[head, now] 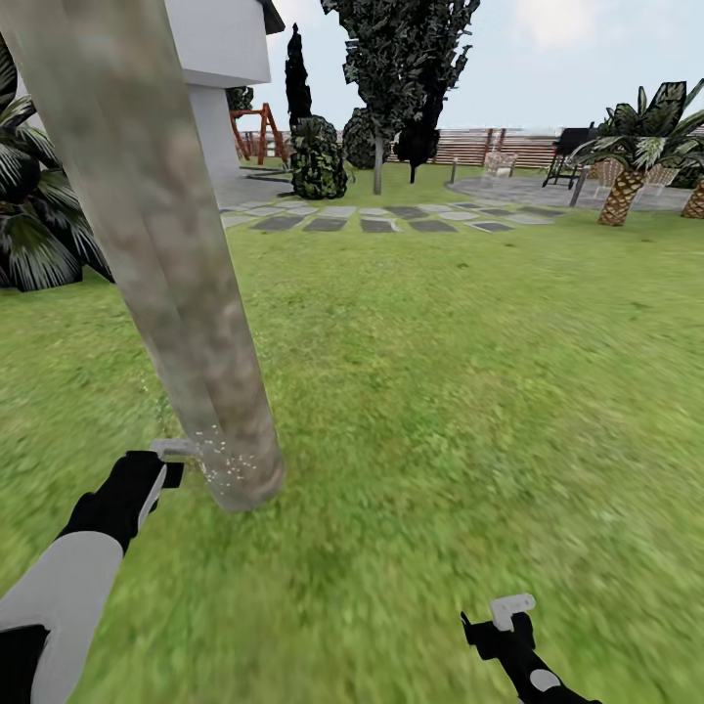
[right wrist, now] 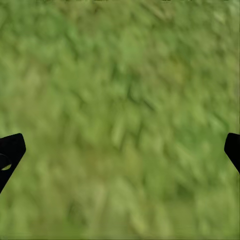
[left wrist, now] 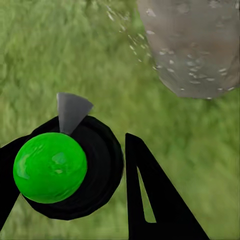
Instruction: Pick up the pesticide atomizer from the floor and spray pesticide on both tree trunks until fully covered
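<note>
left wrist view: left gripper (left wrist: pixel 95 180) clamps green-topped black atomizer (left wrist: pixel 60 167), grey nozzle aimed so white specks (left wrist: pixel 172 65) hit mottled grey-brown trunk (left wrist: pixel 200 45) upper right; right gripper (right wrist: pixel 120 150) spread, empty.

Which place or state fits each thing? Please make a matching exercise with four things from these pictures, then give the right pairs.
Things:
1. atomizer
2. white specks
3. right claw
4. paving slabs

Places or states:
a. open over bare grass, holding nothing
b. far back on the lawn, before the fence
c. gripped in the left claw
d. scattered on the foot of the trunk

Pairs: 1-c, 2-d, 3-a, 4-b
</note>
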Robot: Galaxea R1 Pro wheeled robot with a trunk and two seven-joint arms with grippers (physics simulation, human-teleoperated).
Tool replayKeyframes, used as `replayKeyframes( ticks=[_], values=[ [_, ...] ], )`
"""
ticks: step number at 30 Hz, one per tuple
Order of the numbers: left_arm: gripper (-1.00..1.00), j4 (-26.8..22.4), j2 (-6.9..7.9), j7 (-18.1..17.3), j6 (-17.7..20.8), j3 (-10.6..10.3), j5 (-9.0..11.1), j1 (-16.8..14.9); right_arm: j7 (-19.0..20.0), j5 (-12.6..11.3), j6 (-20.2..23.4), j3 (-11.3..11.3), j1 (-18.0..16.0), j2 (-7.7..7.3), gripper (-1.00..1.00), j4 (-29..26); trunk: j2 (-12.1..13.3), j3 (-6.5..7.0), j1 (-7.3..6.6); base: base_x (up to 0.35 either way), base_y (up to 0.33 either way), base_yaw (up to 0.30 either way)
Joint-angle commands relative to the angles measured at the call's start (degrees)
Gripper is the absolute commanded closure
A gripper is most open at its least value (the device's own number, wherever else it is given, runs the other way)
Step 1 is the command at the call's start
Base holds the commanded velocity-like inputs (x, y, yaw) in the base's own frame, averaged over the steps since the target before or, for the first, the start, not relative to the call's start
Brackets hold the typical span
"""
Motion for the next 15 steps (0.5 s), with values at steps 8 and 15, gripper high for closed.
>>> replayKeyframes(
  ticks=[8,15],
  values=[
    [1.0,-0.07,-0.52,0.31,0.17,-0.14,-0.12,0.02,-0.13,-0.59,-0.16,0.51,-0.03,-0.02,-1.0,0.03,-0.02,-0.05,0.0,0.1,-0.225,0.0],
    [1.0,-0.07,-0.53,0.38,0.16,-0.11,-0.14,0.05,-0.13,-0.59,-0.16,0.51,-0.02,-0.02,-1.0,0.02,-0.02,-0.05,0.0,0.001,-0.276,0.0]
  ],
)
